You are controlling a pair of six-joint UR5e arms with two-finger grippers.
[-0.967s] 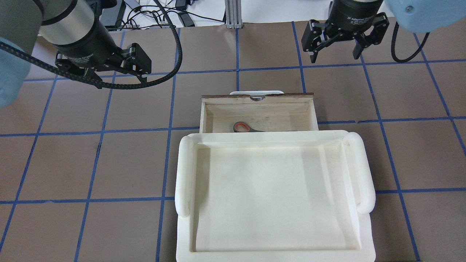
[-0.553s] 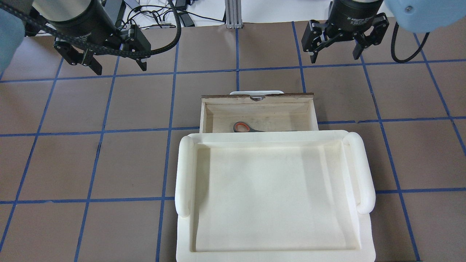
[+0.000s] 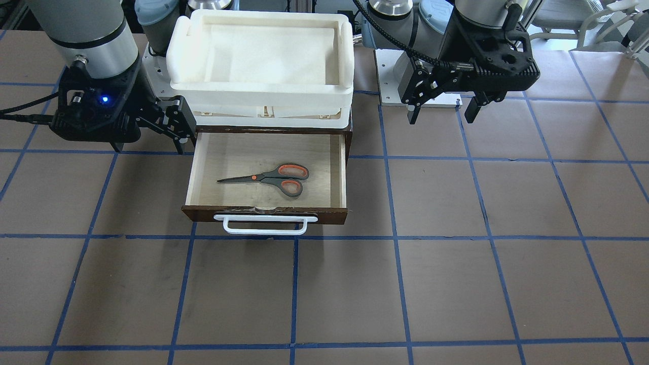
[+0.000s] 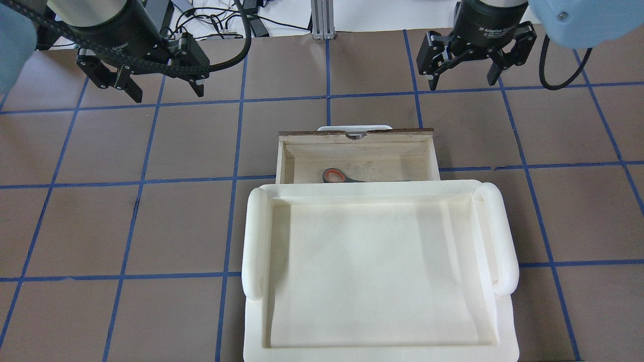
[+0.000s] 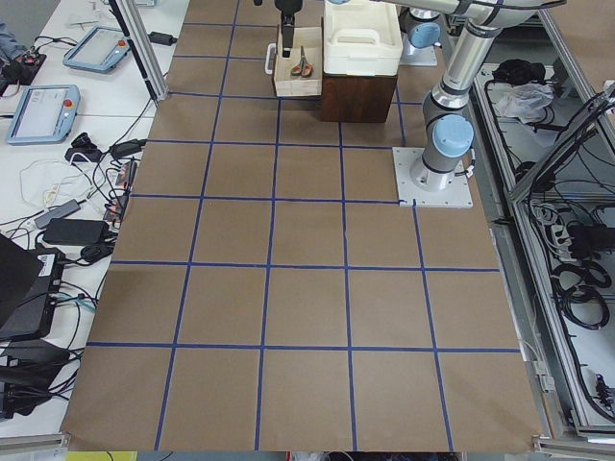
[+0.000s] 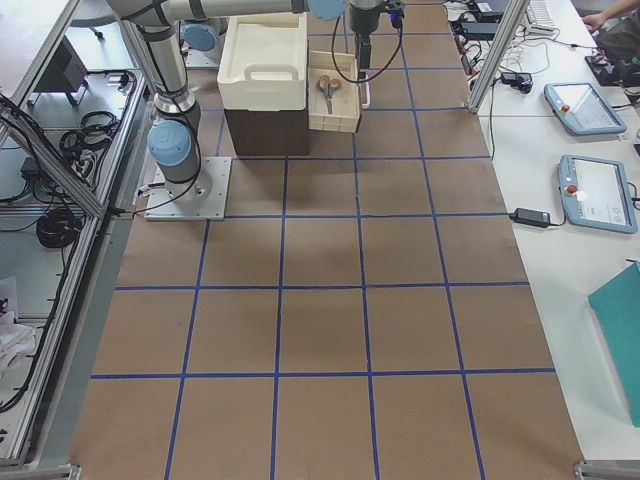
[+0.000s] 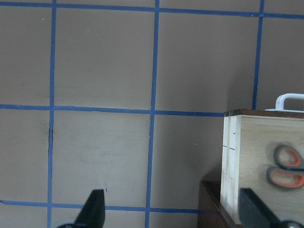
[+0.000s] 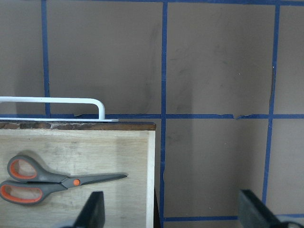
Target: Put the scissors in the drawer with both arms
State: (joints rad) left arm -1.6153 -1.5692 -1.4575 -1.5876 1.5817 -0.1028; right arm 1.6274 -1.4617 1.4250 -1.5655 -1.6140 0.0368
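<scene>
Looking at the taped-grid table (image 3: 456,263): the cream-white tray (image 3: 175,50) sits on top of the dark cabinet (image 5: 357,96), so it hides part of the drawer from overhead. The drawer (image 3: 341,170) is pulled out toward the operators' side, leaving its plywood floor exposed for a top-down drop. The left gripper (image 4: 167,94) and right gripper (image 4: 462,83) both hang spread wide and empty, one on each side of the drawer and well apart from it. That reads as parked clear. The scissors (image 3: 274,178) lie flat inside the drawer, blades together, tips toward the robot's right. Placement looks done. My read is that the only step left, if any, is pushing the front with the white loop handle (image 3: 265,230) to shut it.
</scene>
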